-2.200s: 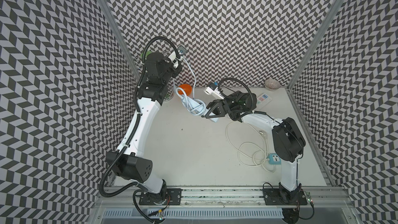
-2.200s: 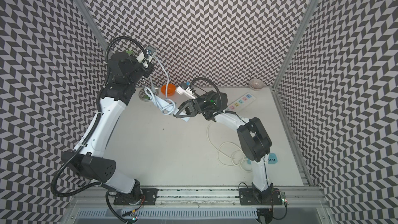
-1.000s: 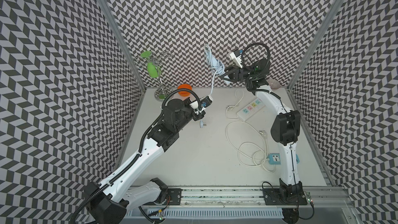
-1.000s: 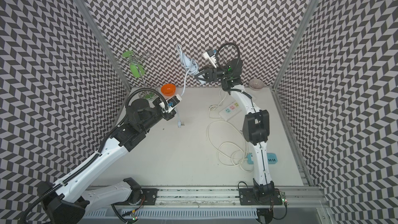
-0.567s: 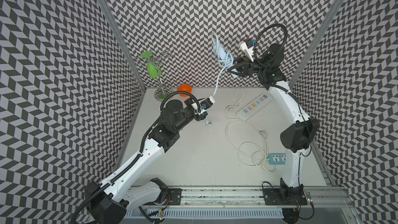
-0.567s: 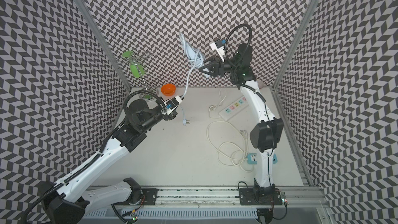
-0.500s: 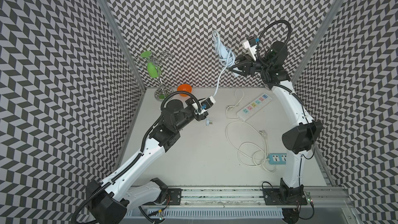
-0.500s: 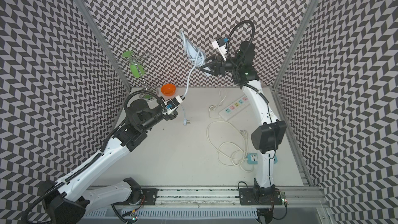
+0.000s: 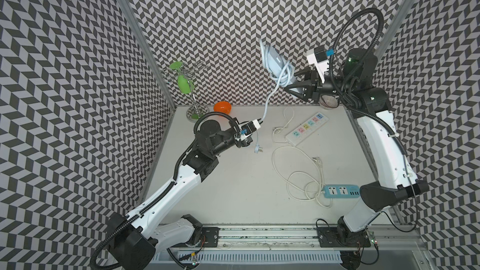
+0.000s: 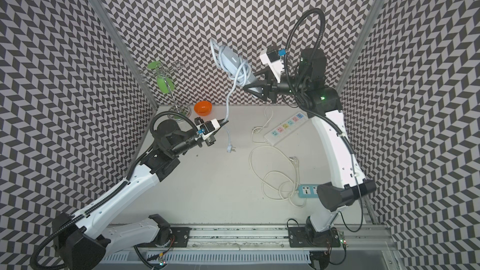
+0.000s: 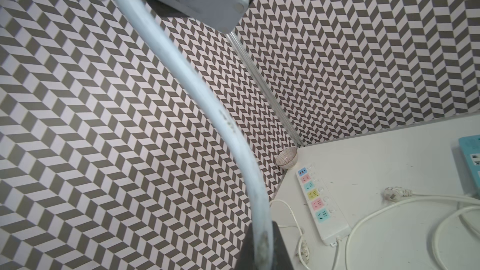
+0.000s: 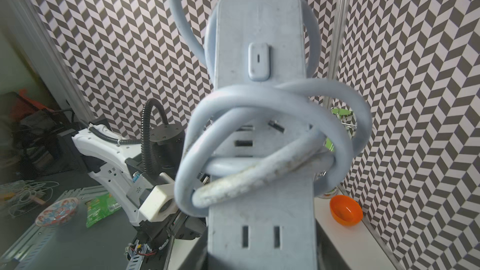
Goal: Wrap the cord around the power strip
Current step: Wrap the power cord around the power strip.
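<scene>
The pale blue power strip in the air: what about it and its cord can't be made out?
- Power strip: gripped end cut off by the right wrist view's edge; in both top views the right pincer partly covers it.
- Cord: loops overlap and blur in the right wrist view; turns uncountable.
- Plug: too small in a top view to tell if it touches the table.
</scene>
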Controlling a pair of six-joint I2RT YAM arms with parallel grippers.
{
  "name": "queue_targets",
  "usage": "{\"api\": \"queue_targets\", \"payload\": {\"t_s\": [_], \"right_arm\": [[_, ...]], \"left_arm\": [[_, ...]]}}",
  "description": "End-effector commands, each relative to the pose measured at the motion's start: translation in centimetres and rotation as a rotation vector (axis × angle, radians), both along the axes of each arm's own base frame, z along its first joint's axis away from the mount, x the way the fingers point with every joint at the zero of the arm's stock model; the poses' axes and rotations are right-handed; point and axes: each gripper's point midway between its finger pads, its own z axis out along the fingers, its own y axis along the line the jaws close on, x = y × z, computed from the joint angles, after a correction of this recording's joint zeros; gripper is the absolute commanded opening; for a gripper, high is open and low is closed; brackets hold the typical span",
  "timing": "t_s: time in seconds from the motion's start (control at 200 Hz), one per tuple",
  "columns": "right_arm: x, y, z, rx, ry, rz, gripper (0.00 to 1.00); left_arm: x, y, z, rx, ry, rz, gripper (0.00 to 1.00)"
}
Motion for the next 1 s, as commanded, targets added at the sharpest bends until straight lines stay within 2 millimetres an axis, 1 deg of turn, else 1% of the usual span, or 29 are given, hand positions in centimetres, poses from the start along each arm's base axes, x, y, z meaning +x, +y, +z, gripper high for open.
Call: {"api": "queue_targets", "payload": {"t_s": [0.0, 0.145, 0.3, 0.406, 0.551, 0.621, 0.741, 0.861, 0.941, 0.996], "right_arm": [[-3.8, -0.7, 4.0, 0.015, -0.223, -0.041, 0.00], [-4.9, -0.6, 4.3, 0.015, -0.235, -0.039, 0.00], [-5.6, -0.7, 5.2, 0.027, -0.254, -0.033, 0.00], [-5.8, -0.8, 5.6, 0.032, -0.259, -0.029, 0.00], [-5.9, -0.8, 5.7, 0.034, -0.257, -0.023, 0.00], [-6.0, -0.7, 5.7, 0.034, -0.257, -0.023, 0.00], [-6.1, -0.8, 5.9, 0.038, -0.260, -0.022, 0.00], [-6.9, -1.0, 6.6, 0.051, -0.277, -0.007, 0.00], [-8.2, -1.2, 7.3, 0.066, -0.294, 0.038, 0.00], [-9.2, -1.1, 7.5, 0.074, -0.306, 0.090, 0.00]], "left_arm": [[0.1, -0.4, -7.8, 0.092, 0.241, -0.051, 0.12], [-0.7, -1.2, -8.8, 0.061, 0.295, -0.126, 0.15], [-1.0, -1.3, -9.8, 0.043, 0.320, -0.146, 0.17], [-1.1, -1.2, -10.2, 0.027, 0.333, -0.151, 0.16], [-1.3, -1.3, -10.2, 0.000, 0.339, -0.173, 0.16], [-1.5, -1.4, -10.1, -0.017, 0.341, -0.199, 0.15], [-1.5, -1.4, -9.9, -0.026, 0.340, -0.217, 0.06], [-0.9, -0.7, -10.4, -0.028, 0.356, -0.210, 0.01], [-0.1, 0.3, -10.3, -0.048, 0.371, -0.195, 0.00], [0.8, 1.3, -10.0, -0.061, 0.383, -0.178, 0.00]]}}
